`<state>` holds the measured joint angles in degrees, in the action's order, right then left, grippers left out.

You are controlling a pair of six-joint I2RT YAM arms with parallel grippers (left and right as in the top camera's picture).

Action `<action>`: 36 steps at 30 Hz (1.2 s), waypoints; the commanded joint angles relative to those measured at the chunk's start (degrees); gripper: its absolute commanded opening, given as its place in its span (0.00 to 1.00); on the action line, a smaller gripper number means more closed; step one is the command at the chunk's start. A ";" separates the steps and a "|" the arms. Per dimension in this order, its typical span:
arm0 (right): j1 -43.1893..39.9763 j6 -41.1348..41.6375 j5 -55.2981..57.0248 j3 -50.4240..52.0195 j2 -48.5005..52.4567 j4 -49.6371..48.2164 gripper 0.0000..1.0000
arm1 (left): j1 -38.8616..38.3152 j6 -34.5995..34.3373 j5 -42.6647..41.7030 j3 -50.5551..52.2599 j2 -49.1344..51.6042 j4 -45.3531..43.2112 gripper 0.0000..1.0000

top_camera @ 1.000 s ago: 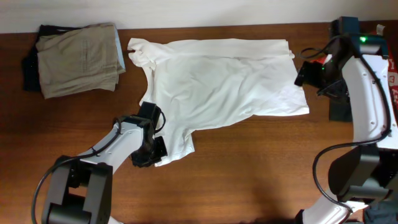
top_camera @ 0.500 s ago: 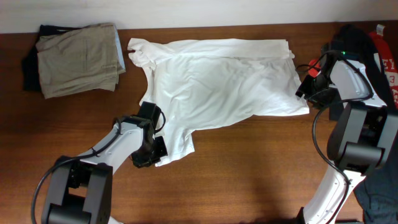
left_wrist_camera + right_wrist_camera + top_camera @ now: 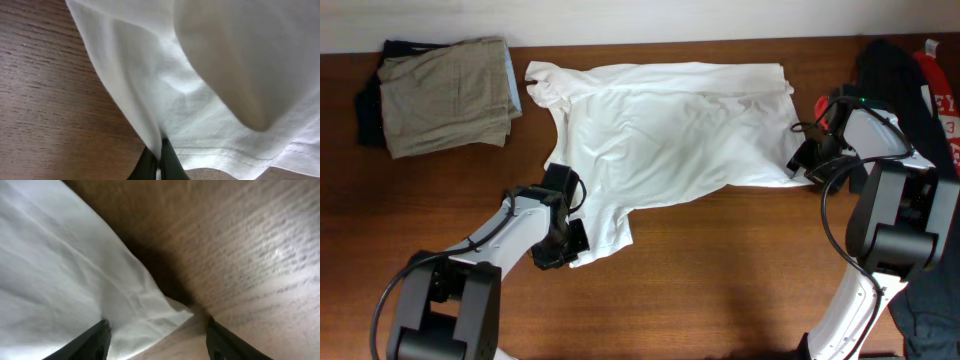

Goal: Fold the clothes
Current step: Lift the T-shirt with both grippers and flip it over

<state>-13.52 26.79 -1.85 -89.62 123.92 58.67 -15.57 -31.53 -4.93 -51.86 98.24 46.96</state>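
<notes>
White T-shirt [image 3: 670,130] is spread on the tabletop [image 3: 720,290], wrinkled, mostly a single layer. One lobe of it hangs down toward the left end effector.

Left end effector [image 3: 570,240] sits at the bottom edge of that lobe. Wrist view: left end effector [image 3: 159,162] has its jaws pinched together with a ridge of the white T-shirt [image 3: 225,75] clamped between them. The fabric fans up and away from the pinch. A stitched hem runs just right of the jaws, and bare tabletop [image 3: 45,100] is to their left.

Right end effector [image 3: 807,162] is at the shirt's opposite lower corner, low over the tabletop. Wrist view: right end effector [image 3: 156,330] has its jaws spread wide and is gripping nothing. The corner of the white T-shirt [image 3: 60,270] pokes into the gap between them, closer to the right jaw. Tabletop [image 3: 250,255] is beyond and to the right of the corner. Can't tell whether either jaw touches the fabric.

A black garment [image 3: 892,60] and a red garment [image 3: 930,75] lie loose just behind the right end effector, at the tabletop's edge. A folded khaki garment [image 3: 445,95] lies well away from the left end effector at the far corner, apart from the shirt. It sits on a dark garment [image 3: 368,115].
</notes>
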 commanded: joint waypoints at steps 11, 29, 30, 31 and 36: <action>-0.04 2.19 1.27 1.55 -25.22 5.62 0.04 | 0.46 0.31 9.22 -13.00 -27.47 19.12 0.01; 0.00 -3.30 -6.27 -35.91 -31.93 8.72 0.04 | 2.36 13.46 24.33 -71.32 -1.31 8.57 0.01; -0.02 -3.85 -10.08 -36.24 -30.25 3.58 0.04 | 3.78 16.72 24.24 -75.10 3.80 3.52 0.01; -0.07 -3.41 -10.34 -38.62 -30.38 1.49 0.04 | 4.48 16.87 23.76 -80.96 4.90 4.76 0.01; -0.07 -3.43 -10.12 -61.51 -30.56 10.67 0.04 | 5.62 20.98 22.60 -115.91 4.48 22.43 0.01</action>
<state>-13.41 23.75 -12.01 -147.52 94.78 66.54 -10.57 -12.78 17.39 -159.37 105.73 64.84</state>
